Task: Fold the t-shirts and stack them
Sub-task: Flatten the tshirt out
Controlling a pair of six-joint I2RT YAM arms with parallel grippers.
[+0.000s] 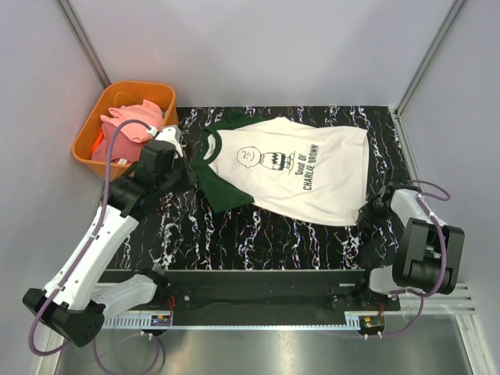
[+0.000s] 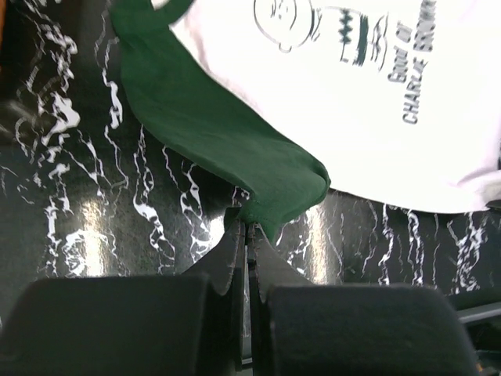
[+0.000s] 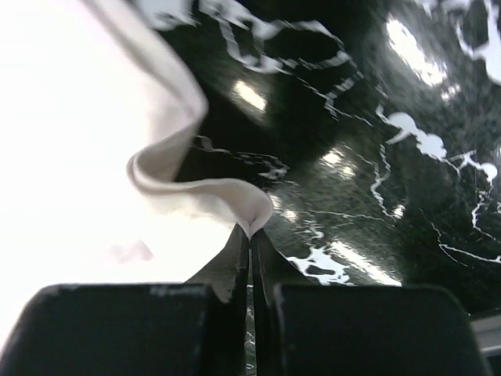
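A cream t-shirt (image 1: 305,168) with dark green sleeves, a cartoon face and black lettering lies spread face up on the black marbled table (image 1: 258,234). My left gripper (image 1: 190,175) is at the shirt's near left side. In the left wrist view the left gripper (image 2: 249,229) is shut on the tip of the green sleeve (image 2: 211,133). My right gripper (image 1: 368,211) is at the shirt's near right corner. In the right wrist view the right gripper (image 3: 252,232) pinches a fold of the cream hem (image 3: 211,196). Pink and coral t-shirts (image 1: 129,125) lie bunched in a basket.
The orange basket (image 1: 84,134) stands off the table's back left corner, just behind my left wrist. Grey walls and metal posts close in the back and both sides. The arm bases and a black rail run along the near edge.
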